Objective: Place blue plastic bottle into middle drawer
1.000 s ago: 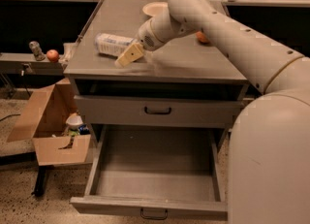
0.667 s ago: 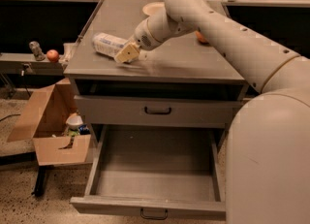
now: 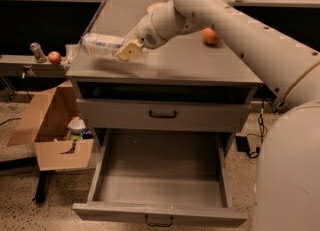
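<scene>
A cardboard box [image 3: 50, 125] is seen on the floor to the left of the desk [image 3: 200, 67], and a small red fruit [image 3: 54, 57] is set on a ledge just beyond the desk's left edge. The blue plastic bottle [image 3: 100, 44] is held on its side at the left edge, near the front-left corner. Whether it touches the surface cannot be told. The gripper [image 3: 129, 50] is positioned at the bottle's right end, its jaws clenched on the bottle. An orange [image 3: 210, 36] is left towards the rear-right corner, well apart from the bottle. Below, a grey drawer [image 3: 162, 114] is shut, and under it the middle drawer [image 3: 160, 180] is pulled fully out.
</scene>
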You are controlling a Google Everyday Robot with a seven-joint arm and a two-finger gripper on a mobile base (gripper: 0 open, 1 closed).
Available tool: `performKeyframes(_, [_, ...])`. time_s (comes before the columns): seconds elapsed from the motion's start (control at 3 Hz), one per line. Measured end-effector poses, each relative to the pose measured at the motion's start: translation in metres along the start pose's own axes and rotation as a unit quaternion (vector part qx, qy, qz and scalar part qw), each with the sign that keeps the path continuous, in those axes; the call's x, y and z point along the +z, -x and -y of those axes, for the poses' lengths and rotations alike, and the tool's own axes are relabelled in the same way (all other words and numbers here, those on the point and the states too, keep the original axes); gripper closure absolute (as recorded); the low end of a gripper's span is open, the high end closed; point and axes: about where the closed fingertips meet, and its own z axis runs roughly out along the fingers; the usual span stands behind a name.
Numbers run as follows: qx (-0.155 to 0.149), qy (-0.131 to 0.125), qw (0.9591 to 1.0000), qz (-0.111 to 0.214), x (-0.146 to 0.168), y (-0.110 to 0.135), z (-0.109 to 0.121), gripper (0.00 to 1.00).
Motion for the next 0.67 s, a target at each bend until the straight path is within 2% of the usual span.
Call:
performKeyframes(0.33, [-0.039, -0.015, 0.9987, 0.029, -0.065, 0.014, -0.032, 1.00])
performKeyframes(0.67, [-0.052, -0.016, 0.9979, 0.036, -0.115, 0.002, -0.054, 1.00])
